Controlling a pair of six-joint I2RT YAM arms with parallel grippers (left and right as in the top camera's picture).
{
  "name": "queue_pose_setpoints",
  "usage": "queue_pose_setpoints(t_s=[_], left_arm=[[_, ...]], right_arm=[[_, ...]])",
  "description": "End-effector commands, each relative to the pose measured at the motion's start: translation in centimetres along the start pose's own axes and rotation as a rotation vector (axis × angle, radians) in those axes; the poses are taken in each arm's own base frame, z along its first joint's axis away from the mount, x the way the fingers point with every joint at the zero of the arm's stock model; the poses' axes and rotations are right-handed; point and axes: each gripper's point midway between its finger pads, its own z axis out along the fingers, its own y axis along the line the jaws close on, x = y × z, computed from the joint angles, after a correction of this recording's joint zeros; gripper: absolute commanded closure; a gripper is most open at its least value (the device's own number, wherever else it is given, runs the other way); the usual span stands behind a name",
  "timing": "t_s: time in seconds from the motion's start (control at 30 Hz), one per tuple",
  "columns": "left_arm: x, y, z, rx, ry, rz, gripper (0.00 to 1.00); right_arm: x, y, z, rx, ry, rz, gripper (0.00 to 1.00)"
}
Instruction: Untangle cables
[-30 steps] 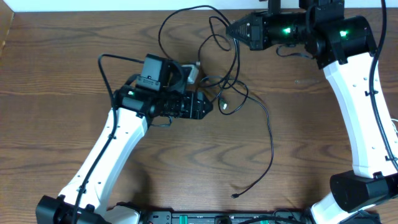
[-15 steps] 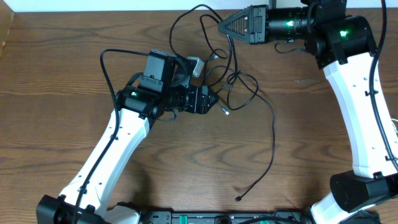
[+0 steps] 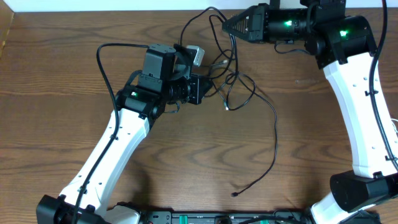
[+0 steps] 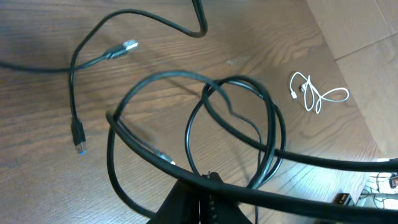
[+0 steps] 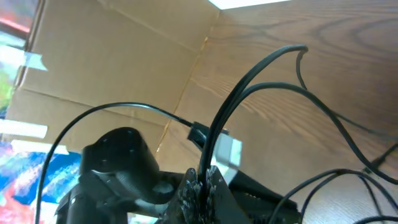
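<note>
Dark brown wood makes up the table (image 3: 186,162). From overhead, the black cables (image 3: 235,78) lie in a loose tangle near its far edge, between the two arms. One long strand trails from the tangle toward the near side and ends in a small plug (image 3: 235,195). The left gripper (image 3: 206,90) sits at the tangle's left edge, and the right gripper (image 3: 227,26) is just above the tangle, by the far edge.

From the left wrist, the left gripper's fingers are clamped together behind a black cable that runs across them. Overlapping black loops hang beyond, above the wood. A silver-tipped plug (image 4: 127,45) and a blue-tipped plug (image 4: 79,147) rest on the table. A small white cable (image 4: 318,93) lies well apart, coiled near the table's edge.

From the right wrist, the right gripper is pinched on two black strands that rise together from its fingertips. A cardboard wall (image 5: 124,56) stands behind.
</note>
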Motion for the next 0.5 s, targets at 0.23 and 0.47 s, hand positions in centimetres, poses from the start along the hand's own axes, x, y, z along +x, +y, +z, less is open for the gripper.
queue_pose_setpoints(t_s=[0.23, 0.47], left_arm=[[-0.8, -0.4, -0.3, 0.005, -0.026, 0.009, 0.43], [-2.0, -2.7, -0.2, 0.100, -0.074, 0.077, 0.42]], right_arm=[[0.4, -3.1, -0.7, 0.189, -0.028, 0.096, 0.99], [1.5, -3.8, -0.6, 0.214, 0.001, 0.193, 0.99]])
